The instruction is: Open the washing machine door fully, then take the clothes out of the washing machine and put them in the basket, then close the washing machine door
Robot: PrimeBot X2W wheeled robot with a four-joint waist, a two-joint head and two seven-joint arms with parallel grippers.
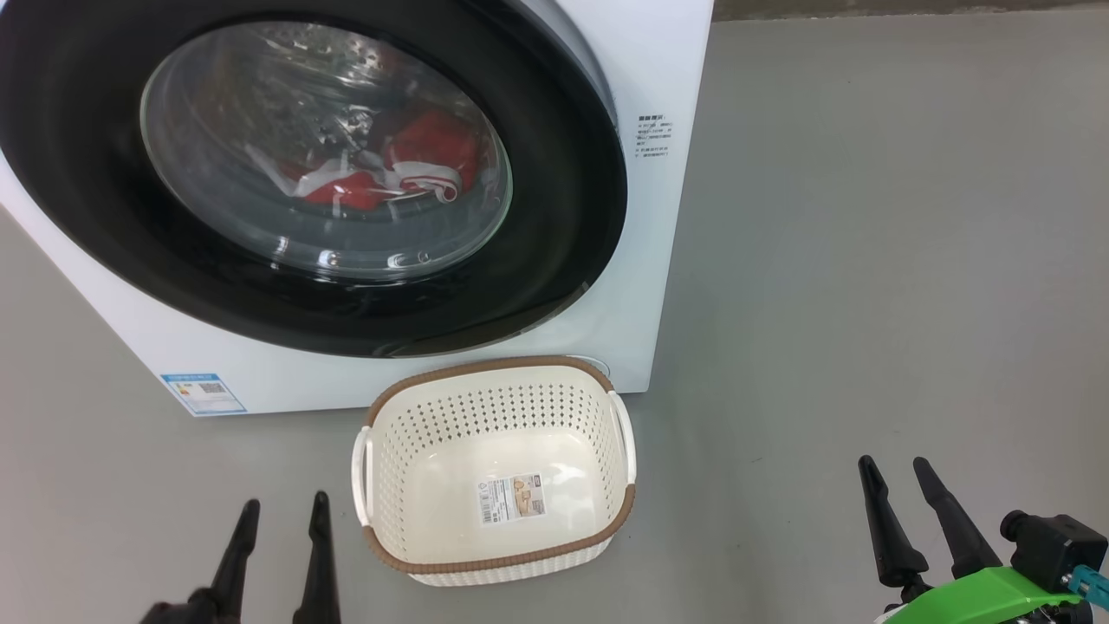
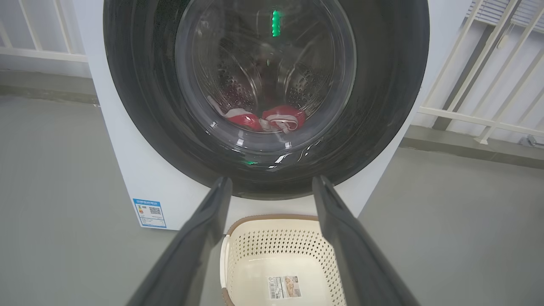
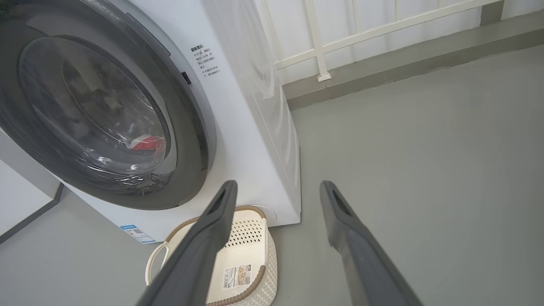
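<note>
Partly obscured: red-and-white fabric clothes (image 1: 381,165) behind shut black-rimmed round glass door (image 1: 572,217); cream perforated plastic basket (image 1: 485,368) on floor (image 1: 866,260) below; left hand (image 1: 286,500), right hand (image 1: 892,461) released; wrist views add white railing (image 3: 318,42).

A black-rimmed round glass door (image 1: 303,173) and cream perforated plastic basket (image 1: 485,407) are shared by all views: seen from above by the head, frontally by the left wrist, obliquely by the right.
</note>
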